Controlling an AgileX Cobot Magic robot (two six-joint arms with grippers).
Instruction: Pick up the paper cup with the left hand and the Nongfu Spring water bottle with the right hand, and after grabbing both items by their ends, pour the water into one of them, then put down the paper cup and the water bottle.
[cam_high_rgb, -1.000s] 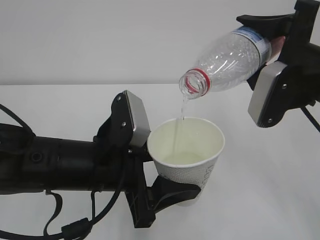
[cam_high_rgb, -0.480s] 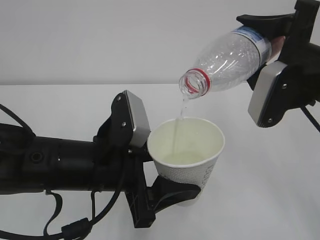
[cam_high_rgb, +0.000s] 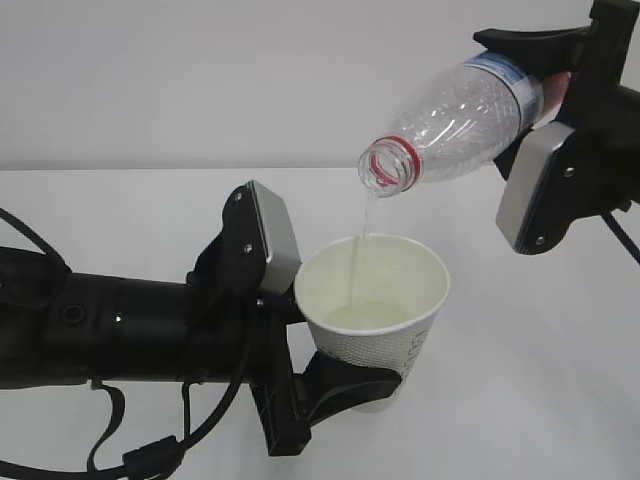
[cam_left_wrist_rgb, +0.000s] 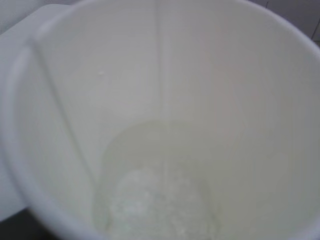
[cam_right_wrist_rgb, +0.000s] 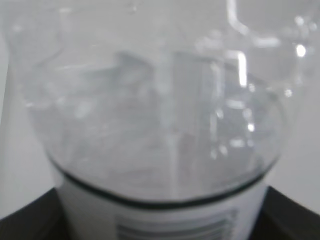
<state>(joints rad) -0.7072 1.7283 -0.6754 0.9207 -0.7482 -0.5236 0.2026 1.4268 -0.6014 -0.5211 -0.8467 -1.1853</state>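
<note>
In the exterior view the white paper cup (cam_high_rgb: 385, 300) is held upright above the table, my left gripper (cam_high_rgb: 368, 372) shut on its lower end. Tilted mouth-down above it, the clear Nongfu Spring water bottle (cam_high_rgb: 455, 120) is held at its base end by my right gripper (cam_high_rgb: 545, 88). A thin stream of water (cam_high_rgb: 362, 232) falls from the red-ringed mouth into the cup. The left wrist view is filled by the cup's inside (cam_left_wrist_rgb: 230, 85), with bubbling water (cam_left_wrist_rgb: 160, 200) at the bottom. The right wrist view shows the bottle (cam_right_wrist_rgb: 160, 100) close up, dark fingers (cam_right_wrist_rgb: 295, 212) at its sides.
The white table (cam_high_rgb: 120, 210) runs under both arms to a plain white wall. The left arm's black body and loose cables (cam_high_rgb: 150, 455) fill the lower left. The right arm's grey plate (cam_high_rgb: 540, 190) hangs at the right, above the table.
The stream keeps running and the pool in the cup looks slightly larger. Neither arm nor the bottle has visibly moved.
</note>
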